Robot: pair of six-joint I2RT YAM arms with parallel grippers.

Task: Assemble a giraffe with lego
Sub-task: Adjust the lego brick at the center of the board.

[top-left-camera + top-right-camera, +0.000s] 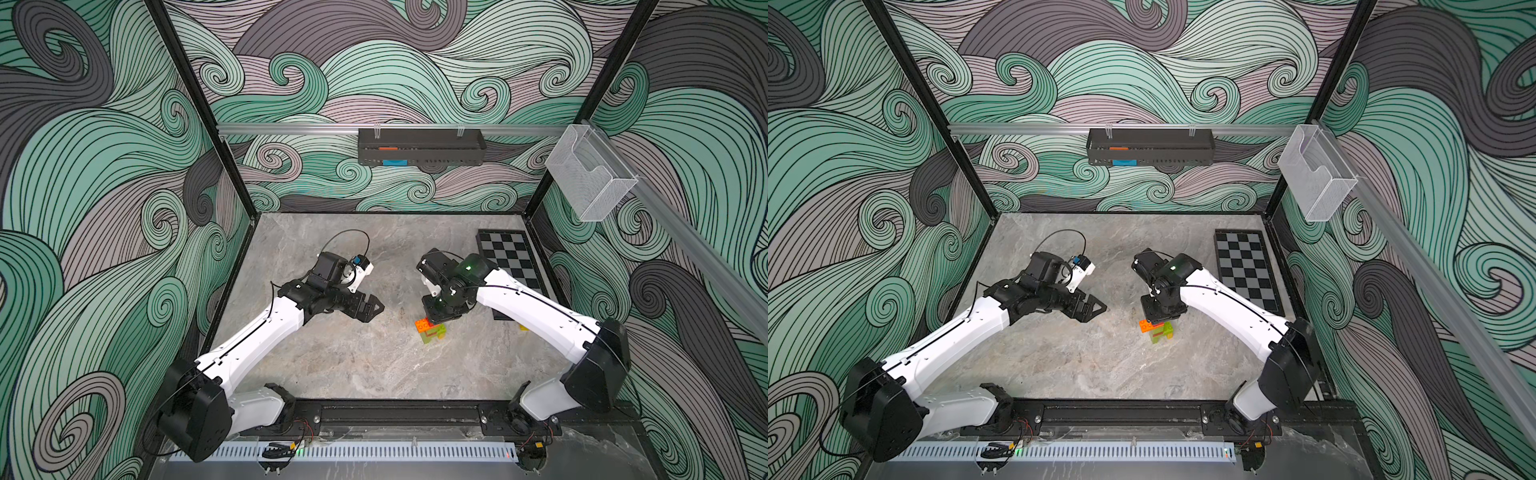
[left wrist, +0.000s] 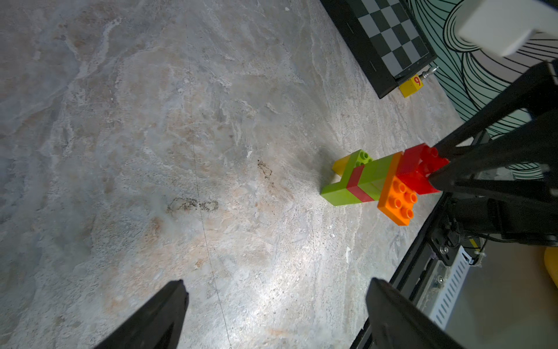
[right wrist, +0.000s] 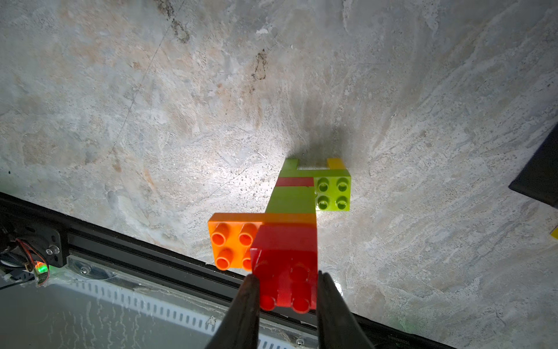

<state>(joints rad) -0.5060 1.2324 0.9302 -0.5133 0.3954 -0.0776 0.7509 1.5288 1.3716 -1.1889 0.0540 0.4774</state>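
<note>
The giraffe stands upright on the stone table right of centre. It has lime and yellow legs, a lime neck with a red band, an orange head brick and a red brick on top. My right gripper comes down from above and is shut on that red top brick, one finger against each side. My left gripper hovers open and empty to the giraffe's left, well apart from it.
A chequered board lies at the table's right edge, with a small yellow cube at its near corner. A black basket and a mesh holder hang on the wall rails.
</note>
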